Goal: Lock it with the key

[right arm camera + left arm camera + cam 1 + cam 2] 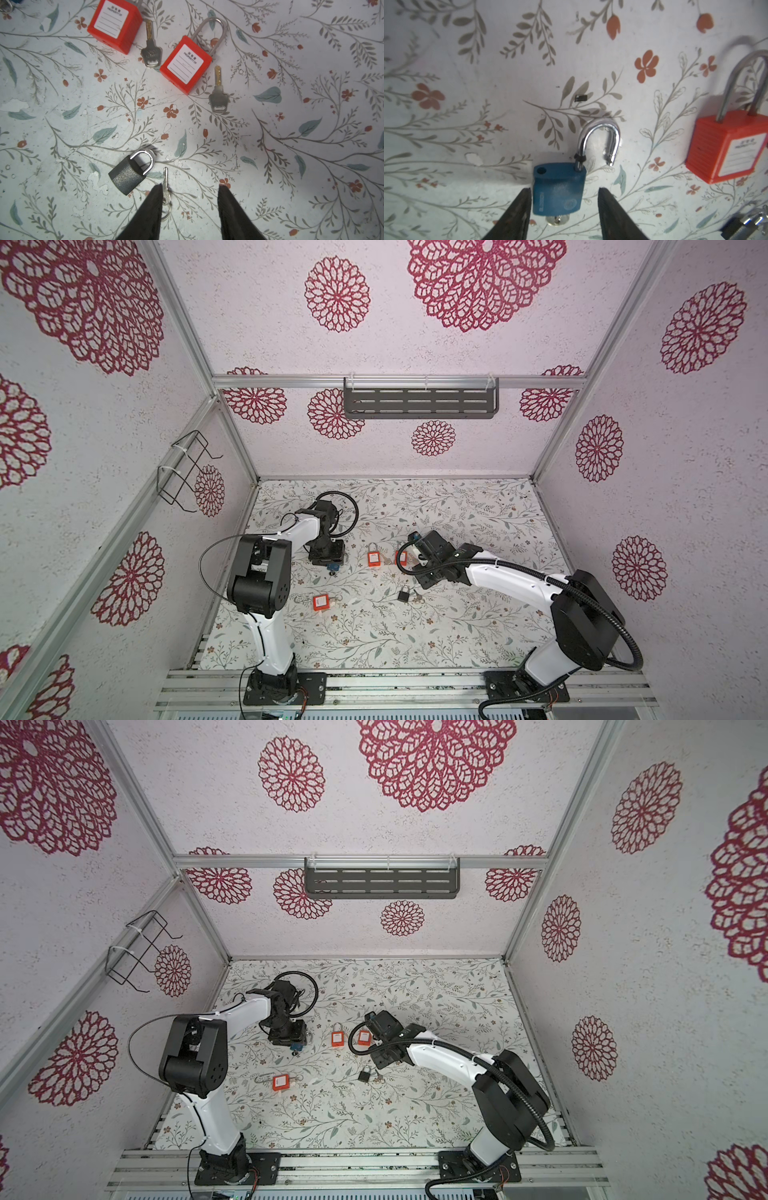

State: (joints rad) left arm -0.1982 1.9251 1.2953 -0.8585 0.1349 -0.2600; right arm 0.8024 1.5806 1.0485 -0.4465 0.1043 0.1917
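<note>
Both top views look steeply down from high out front over the whole worktop. Wrist cams hang close above it, peering past their jaws; both probably catch the same orange padlock.

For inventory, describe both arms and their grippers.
Both arms have white link shells and black joint housings. The left arm carries a thin black cable loop; the right arm a thick corrugated black hose. Gripper fingers are black tapering wedges.
</note>
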